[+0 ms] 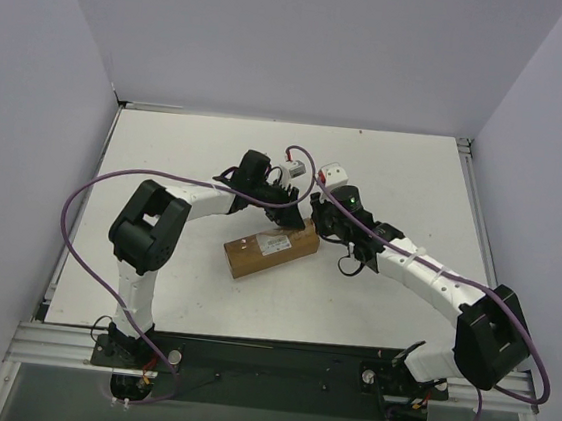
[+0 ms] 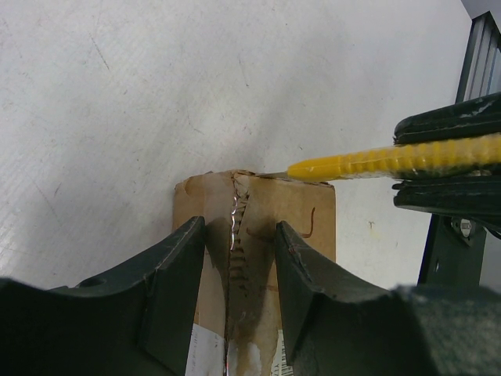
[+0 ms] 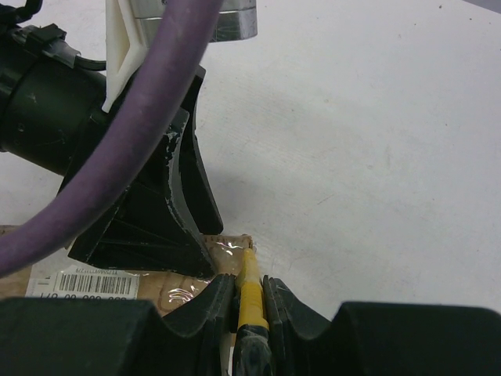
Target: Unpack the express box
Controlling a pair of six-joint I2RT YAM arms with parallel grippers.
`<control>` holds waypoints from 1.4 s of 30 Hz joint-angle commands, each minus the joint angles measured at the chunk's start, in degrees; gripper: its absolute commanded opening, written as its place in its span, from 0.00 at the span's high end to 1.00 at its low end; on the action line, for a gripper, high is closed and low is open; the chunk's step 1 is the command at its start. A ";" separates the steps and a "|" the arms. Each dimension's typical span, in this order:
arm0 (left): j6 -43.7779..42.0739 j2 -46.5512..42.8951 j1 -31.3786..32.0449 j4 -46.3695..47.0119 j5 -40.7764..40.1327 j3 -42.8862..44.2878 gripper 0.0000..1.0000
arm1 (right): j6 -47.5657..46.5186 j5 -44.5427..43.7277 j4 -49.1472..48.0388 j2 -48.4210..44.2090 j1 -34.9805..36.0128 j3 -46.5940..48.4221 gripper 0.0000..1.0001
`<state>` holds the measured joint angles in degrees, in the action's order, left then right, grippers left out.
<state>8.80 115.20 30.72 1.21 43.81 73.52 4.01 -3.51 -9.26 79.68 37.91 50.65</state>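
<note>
Express box (image 1: 270, 249) lies under both tools, its end edge at the knife (image 2: 368, 162) tip. Right gripper (image 3: 249, 290) is clamped tight on that yellow handle. Left gripper (image 2: 239, 231) stands half spread astride the ragged taped seam (image 2: 233, 227), gripping nothing. Slitting step, I'd say. Next the blade must run along that seam, steady, shallow.

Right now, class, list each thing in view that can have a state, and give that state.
express box: flaps closed, top tape seam ragged.
utility knife: gripped, tip at the box's end edge.
left gripper: open, fingers on the box top, either side of the seam.
right gripper: shut on the utility knife.
</note>
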 commanded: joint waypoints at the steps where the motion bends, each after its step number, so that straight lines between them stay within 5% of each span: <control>1: -1.50 1.35 0.39 -5.43 -2.33 -2.06 0.51 | -0.67 1.40 -1.12 0.74 -0.03 1.90 1.00; 42: 1.40 3.37 0.31 -4.47 -5.32 -1.88 0.59 | -1.20 2.63 8.99 -3.21 -0.03 2.52 1.00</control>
<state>11.68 115.31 30.81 1.26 43.81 73.52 2.98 -2.07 -3.46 78.85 37.87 51.99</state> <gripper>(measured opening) 0.429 0.187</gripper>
